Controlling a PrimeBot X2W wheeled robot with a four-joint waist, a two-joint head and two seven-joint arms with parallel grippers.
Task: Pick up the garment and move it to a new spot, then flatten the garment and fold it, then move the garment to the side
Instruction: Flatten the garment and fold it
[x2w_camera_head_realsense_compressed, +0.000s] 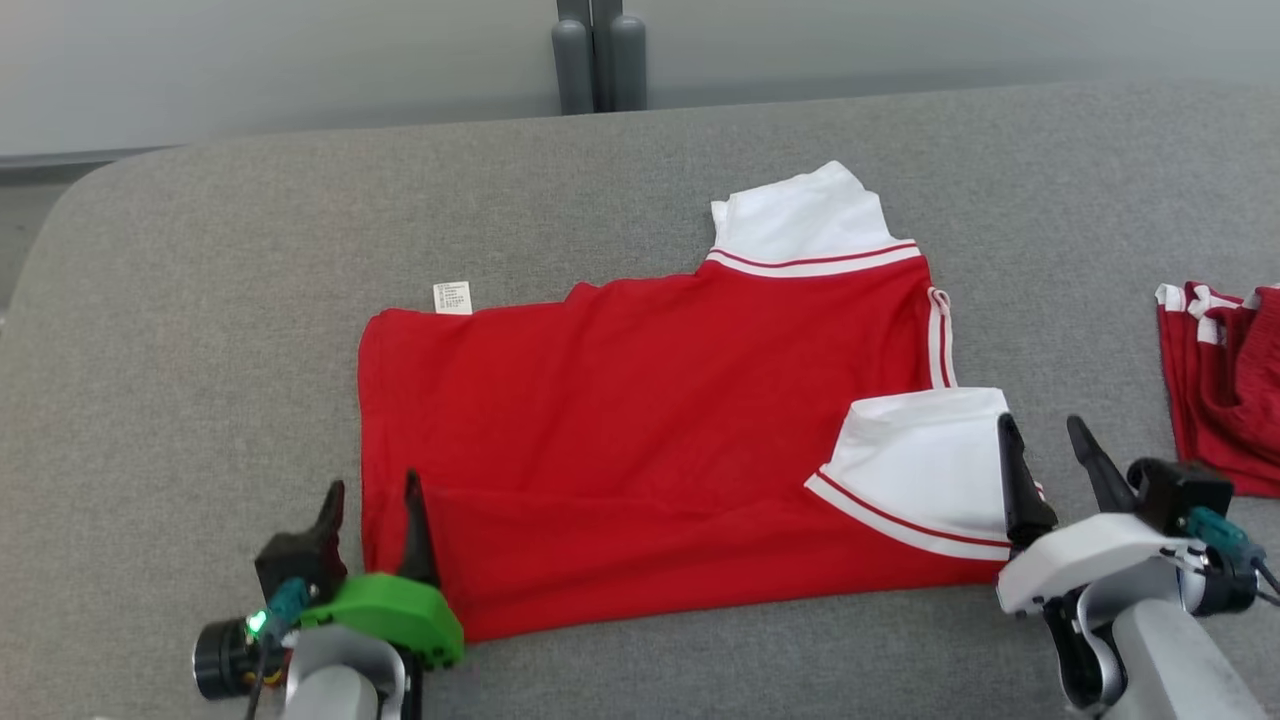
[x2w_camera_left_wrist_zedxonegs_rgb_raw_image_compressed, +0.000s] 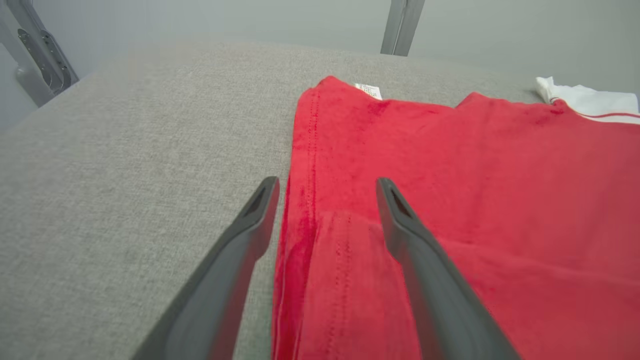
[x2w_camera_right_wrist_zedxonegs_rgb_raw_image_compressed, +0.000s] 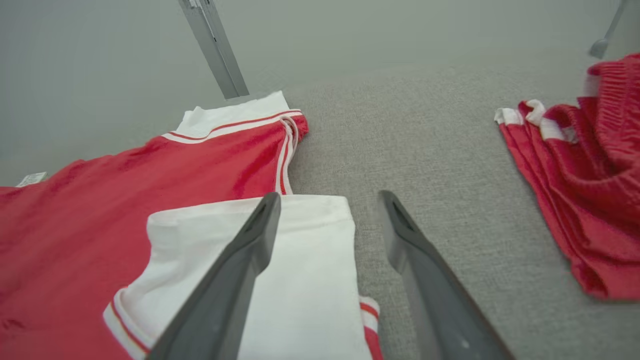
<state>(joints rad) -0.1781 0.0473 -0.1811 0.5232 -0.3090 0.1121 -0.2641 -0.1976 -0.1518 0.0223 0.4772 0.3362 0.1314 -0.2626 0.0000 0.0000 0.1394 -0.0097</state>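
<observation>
Your red shirt (x2w_camera_head_realsense_compressed: 640, 420) with white sleeves lies flat mid-worktop (x2w_camera_head_realsense_compressed: 200, 300), its near edge folded over. Your left gripper (x2w_camera_head_realsense_compressed: 373, 482), fingers parted, straddles the hem corner. Your right gripper (x2w_camera_head_realsense_compressed: 1040, 420), also parted, straddles the near sleeve (x2w_camera_head_realsense_compressed: 930, 450) at its edge. The right wrist view shows red shorts (x2w_camera_right_wrist_zedxonegs_rgb_raw_image_compressed: 575, 190) bunched up, well apart on the right.

Garment (x2w_camera_head_realsense_compressed: 640, 440): body solid red; sleeves (x2w_camera_head_realsense_compressed: 925, 455) white, each bordered by a white band with one thin red stripe
Label (x2w_camera_head_realsense_compressed: 452, 297): white, faint grey print
Bench (x2w_camera_head_realsense_compressed: 200, 300): uniform mid-grey woven cover, no pattern
Second cloth (x2w_camera_head_realsense_compressed: 1225, 390): red, white trim at the edges
Left end effector (x2w_camera_head_realsense_compressed: 373, 486): black fingers, bright green housing
Right end effector (x2w_camera_head_realsense_compressed: 1040, 422): black fingers, white housing
</observation>
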